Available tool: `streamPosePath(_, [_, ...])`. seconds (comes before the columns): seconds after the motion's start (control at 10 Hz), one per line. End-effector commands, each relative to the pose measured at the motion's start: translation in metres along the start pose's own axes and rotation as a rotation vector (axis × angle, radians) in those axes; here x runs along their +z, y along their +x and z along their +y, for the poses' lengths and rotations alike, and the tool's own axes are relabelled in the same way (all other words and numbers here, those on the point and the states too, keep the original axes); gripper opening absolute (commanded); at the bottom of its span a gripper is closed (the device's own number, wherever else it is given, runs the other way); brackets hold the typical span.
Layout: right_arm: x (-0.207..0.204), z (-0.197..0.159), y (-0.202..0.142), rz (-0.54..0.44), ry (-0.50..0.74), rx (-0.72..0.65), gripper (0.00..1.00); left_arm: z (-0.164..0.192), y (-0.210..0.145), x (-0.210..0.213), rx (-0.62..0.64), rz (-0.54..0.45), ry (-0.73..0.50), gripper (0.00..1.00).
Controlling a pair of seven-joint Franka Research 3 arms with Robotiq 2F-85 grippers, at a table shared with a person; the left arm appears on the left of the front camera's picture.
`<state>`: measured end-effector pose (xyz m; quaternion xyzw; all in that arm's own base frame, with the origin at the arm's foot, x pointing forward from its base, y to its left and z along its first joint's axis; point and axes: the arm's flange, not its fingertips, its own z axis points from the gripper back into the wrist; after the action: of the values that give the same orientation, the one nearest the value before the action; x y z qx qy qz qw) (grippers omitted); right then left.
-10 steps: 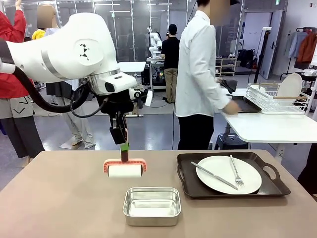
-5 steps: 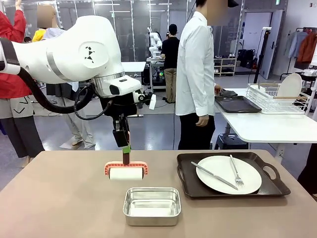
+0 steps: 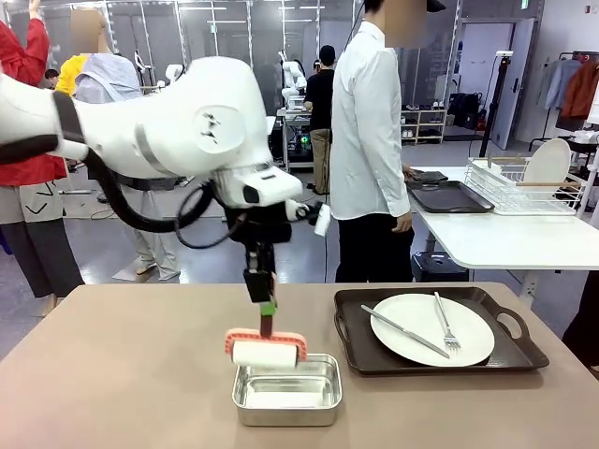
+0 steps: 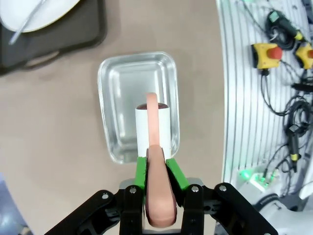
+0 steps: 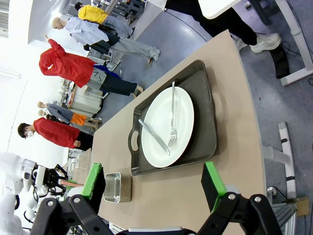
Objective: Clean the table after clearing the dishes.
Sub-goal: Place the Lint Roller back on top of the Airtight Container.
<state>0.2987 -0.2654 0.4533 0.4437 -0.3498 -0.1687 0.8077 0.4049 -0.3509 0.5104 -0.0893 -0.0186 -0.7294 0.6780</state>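
My left claw (image 3: 268, 307) is pinched tight on the pink handle of a lint roller (image 3: 266, 353), whose white roll hangs over the steel pan (image 3: 286, 417). My right claw (image 5: 152, 172) stands spread wide, empty. A green sign (image 3: 526, 4) high at the back is too small for me to read. On the matte taupe table (image 3: 112, 374), right of the pan, a dark tray (image 3: 354, 348) carries a white plate (image 3: 468, 346) with knife (image 3: 404, 331) and fork (image 3: 445, 325). Beyond, a person in a white shirt (image 3: 370, 140) stands beside a white table (image 3: 505, 238) bearing another dark tray (image 3: 449, 196) and a dish rack (image 3: 519, 187)
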Motion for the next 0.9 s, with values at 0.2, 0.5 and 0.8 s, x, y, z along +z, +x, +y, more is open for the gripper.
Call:
streamPosePath(0.2, [0.001,0.0,-0.002,-0.013,0.017,0.02,1.0,0.03,0.022,-0.037,-0.041,-0.038,-0.034,0.22])
streamPosePath(0.5, [0.001,0.0,-0.002,-0.013,0.017,0.02,1.0,0.047,0.018,-0.064,-0.016,-0.037,-0.046,0.22])
streamPosePath(0.8, [0.001,0.0,-0.002,-0.013,0.017,0.02,1.0,0.064,0.014,-0.084,0.002,-0.02,-0.041,0.22])
